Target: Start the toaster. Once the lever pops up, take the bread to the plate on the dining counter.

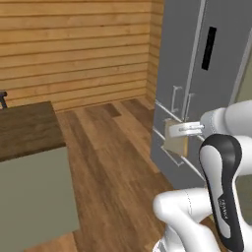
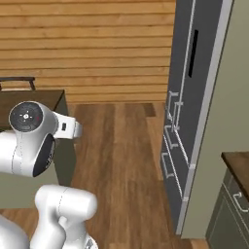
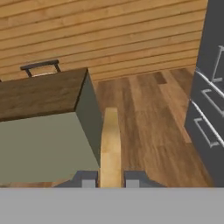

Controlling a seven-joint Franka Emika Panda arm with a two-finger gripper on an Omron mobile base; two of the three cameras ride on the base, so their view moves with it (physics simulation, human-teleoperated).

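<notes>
From the left base view, the end effector (image 1: 183, 131) is clamping the bread (image 1: 175, 138), carrying it in the air before the grey fridge (image 1: 197, 74); the slice is standing on edge. The desk (image 1: 27, 129) is sitting at nine o'clock.

From the right base view, the desk (image 2: 41, 99) is lying behind the arm.

From the hand view, the bread (image 3: 110, 146) is rising edge-on between the fingers (image 3: 88, 180), its long axis pointing to twelve o'clock, the desk (image 3: 41, 92) at ten o'clock.

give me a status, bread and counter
Gripper shut on bread, slice edge-on between the tips. Dining counter ahead left, plate not seen. Open floor between, fridge on right.
</notes>
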